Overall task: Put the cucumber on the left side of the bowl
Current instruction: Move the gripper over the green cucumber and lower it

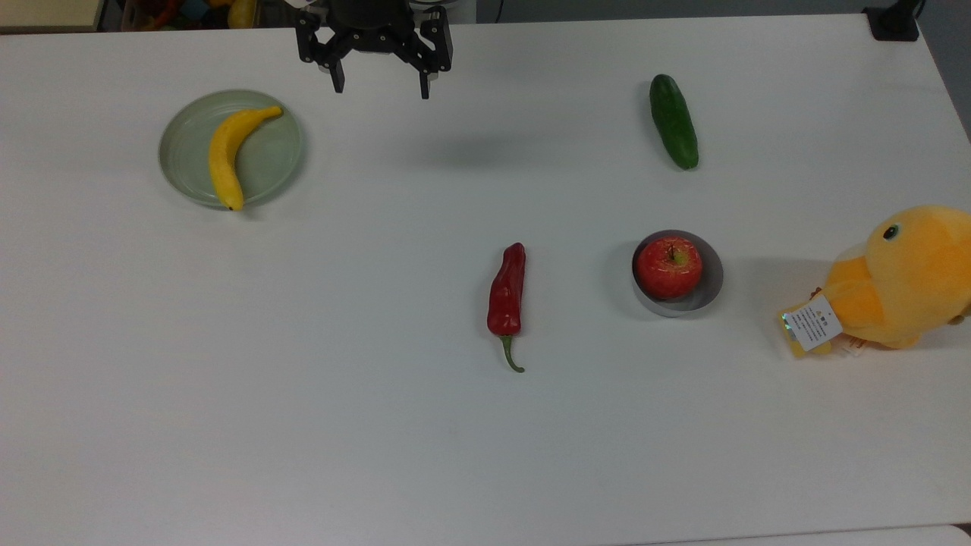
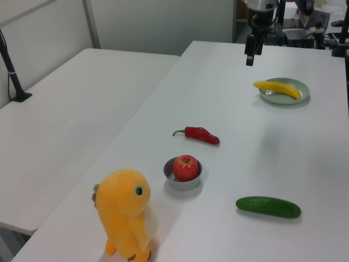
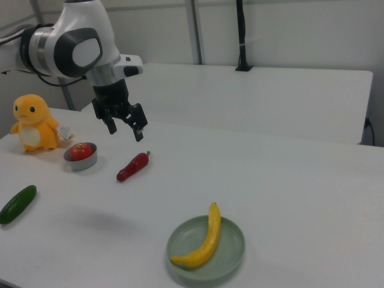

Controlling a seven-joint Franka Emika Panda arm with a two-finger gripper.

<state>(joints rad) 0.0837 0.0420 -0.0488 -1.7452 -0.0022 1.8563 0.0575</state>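
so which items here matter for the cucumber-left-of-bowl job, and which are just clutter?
Job:
cucumber
bowl, holding an apple
gripper, open, above the table

Clutter:
chili
banana on plate
plush toy

Bright, even room light from overhead, and the white table (image 1: 379, 425) takes it without any hard glare. Shadows are soft: a faint smudge on the tabletop at six o'clock of the gripper (image 1: 379, 85), a thin dark rim at nine o'clock of the bowl (image 1: 702, 292). The top view is crisp; the left and right views look a touch softer and grainier.
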